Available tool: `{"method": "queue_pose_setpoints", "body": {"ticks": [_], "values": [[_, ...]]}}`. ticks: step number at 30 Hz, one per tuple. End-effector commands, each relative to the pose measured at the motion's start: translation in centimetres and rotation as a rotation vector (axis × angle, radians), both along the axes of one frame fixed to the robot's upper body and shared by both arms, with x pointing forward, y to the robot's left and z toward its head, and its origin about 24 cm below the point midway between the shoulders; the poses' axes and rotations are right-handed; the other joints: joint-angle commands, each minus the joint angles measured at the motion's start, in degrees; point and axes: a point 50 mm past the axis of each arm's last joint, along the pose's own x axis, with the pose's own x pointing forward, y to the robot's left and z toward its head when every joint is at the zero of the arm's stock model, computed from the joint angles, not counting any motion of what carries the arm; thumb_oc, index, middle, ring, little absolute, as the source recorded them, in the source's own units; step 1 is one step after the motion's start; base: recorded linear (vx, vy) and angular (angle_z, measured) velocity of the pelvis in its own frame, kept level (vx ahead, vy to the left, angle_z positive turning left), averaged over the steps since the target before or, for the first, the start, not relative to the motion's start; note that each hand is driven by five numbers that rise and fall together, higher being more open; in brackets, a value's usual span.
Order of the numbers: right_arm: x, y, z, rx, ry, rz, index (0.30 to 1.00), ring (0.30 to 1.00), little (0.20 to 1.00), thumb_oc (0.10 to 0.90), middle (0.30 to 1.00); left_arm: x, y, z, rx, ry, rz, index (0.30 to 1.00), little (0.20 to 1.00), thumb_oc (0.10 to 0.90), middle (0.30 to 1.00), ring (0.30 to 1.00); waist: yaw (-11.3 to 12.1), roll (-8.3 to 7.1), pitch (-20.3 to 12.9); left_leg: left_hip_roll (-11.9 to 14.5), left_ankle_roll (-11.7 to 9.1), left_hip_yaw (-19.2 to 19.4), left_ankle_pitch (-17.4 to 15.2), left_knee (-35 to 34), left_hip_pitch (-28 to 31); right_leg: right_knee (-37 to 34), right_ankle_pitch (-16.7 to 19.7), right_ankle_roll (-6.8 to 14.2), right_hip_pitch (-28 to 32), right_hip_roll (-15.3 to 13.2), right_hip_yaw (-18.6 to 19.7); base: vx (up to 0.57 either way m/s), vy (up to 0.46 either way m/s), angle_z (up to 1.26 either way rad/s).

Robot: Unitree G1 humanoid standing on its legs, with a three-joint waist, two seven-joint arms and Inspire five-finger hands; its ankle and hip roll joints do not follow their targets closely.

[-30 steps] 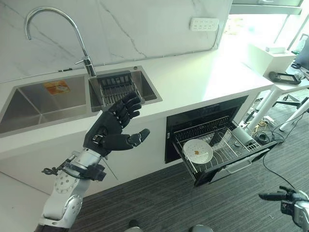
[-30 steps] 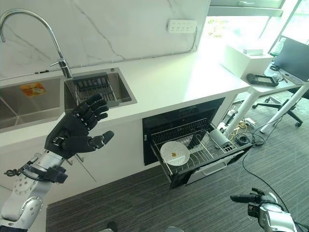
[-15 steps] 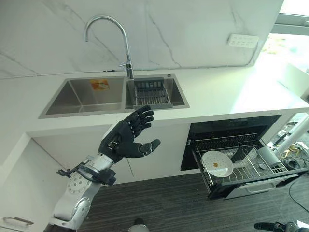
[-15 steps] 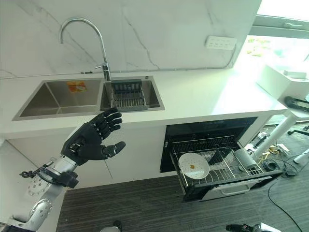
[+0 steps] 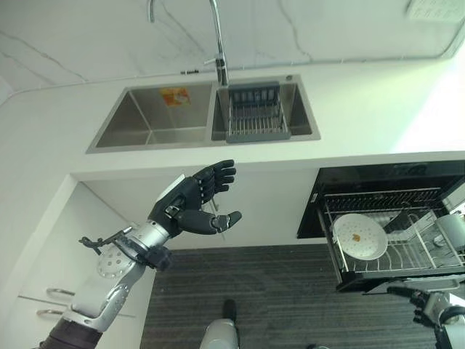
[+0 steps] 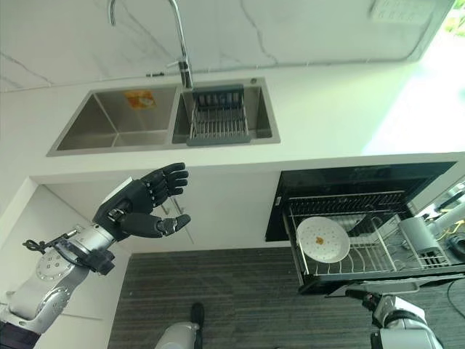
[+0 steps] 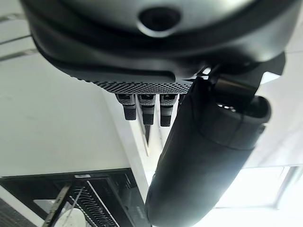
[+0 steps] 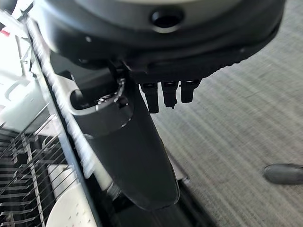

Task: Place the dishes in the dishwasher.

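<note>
Since the earlier frames the whole scene has slid across the head views, which is read as the camera turning; the dishwasher rack is now seen at the right edge, while the left hand has kept its raised pose before the cabinet front. Listed from largest to smallest: a white counter backed by a marbled wall; a double steel sink with a tall tap, a dark draining basket sitting in its right-hand bowl; the pulled-out dishwasher rack, left open presumably so that dishes can be loaded from above; one white plate with a small brown stain, laid nearly flat in the near-left part of the rack; a pale cup-like item lodged at the rack's far right. The left hand is held in mid-air below the counter edge, well apart from the rack, fingers spread and relaxed, nothing held. The right hand is seen low beside the rack's front, its thumb extended and nothing grasped. No further dishes are made out in the sink.
</note>
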Motion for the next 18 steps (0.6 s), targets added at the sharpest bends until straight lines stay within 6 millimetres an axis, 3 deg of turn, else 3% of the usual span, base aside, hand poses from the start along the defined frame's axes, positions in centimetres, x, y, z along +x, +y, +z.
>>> {"method": "queue_pose_setpoints", "body": {"ticks": [1,7,13,15,18], "values": [[5.0,-2.0,6.3,-0.158,-0.214,0.043,0.9,0.9,0.9,0.8,0.9,1.0,-0.7,7.2,-0.092,-0.349,-0.05,0.9,0.9,0.8,0.9,0.9,0.0,-1.29,1.0,0.3,-0.7,0.4,-19.1,11.1,1.9,-4.2,2.0,3.5,-2.3,-1.7,-0.2,-0.08,0.043,0.02],[8.9,-2.7,12.7,-0.294,-0.372,0.109,0.9,0.9,0.9,0.8,0.9,1.3,-0.3,8.4,-0.098,-0.395,-0.032,0.9,0.9,0.8,0.9,0.9,0.2,-0.26,3.6,-0.3,-0.5,-0.1,-18.2,11.1,-0.8,-4.2,2.7,3.5,-4.4,-2.5,0.2,-0.04,0.045,0.03],[10.3,-3.2,16.7,-0.392,-0.46,0.127,0.9,0.9,0.9,0.8,0.9,1.2,-0.1,8.7,-0.108,-0.403,-0.025,0.9,0.9,0.8,0.9,0.9,0.6,-0.11,4.3,-1.0,-0.2,-0.4,-17.9,11.1,-2.0,-4.2,3.2,3.7,-5.3,-3.3,0.0,0.02,0.064,0.05],[11.0,-3.4,19.5,-0.474,-0.505,0.15,0.9,0.9,0.9,0.8,0.9,1.2,0.1,8.9,-0.107,-0.407,-0.023,0.9,0.9,0.8,0.9,0.9,1.0,-0.37,4.9,-1.3,-0.1,-0.6,-17.8,11.1,-2.6,-4.2,3.8,3.9,-5.7,-3.7,-0.3,0.04,0.071,0.03],[11.4,-3.5,21.7,-0.564,-0.513,0.18,0.9,0.9,0.9,0.8,0.9,1.2,0.2,9.1,-0.108,-0.414,-0.023,0.9,0.9,0.8,0.9,0.9,1.3,-0.57,5.3,-1.5,0.1,-0.9,-17.6,11.1,-3.2,-4.2,4.0,4.0,-6.1,-4.0,-0.6,0.03,0.041,0.06]]}}
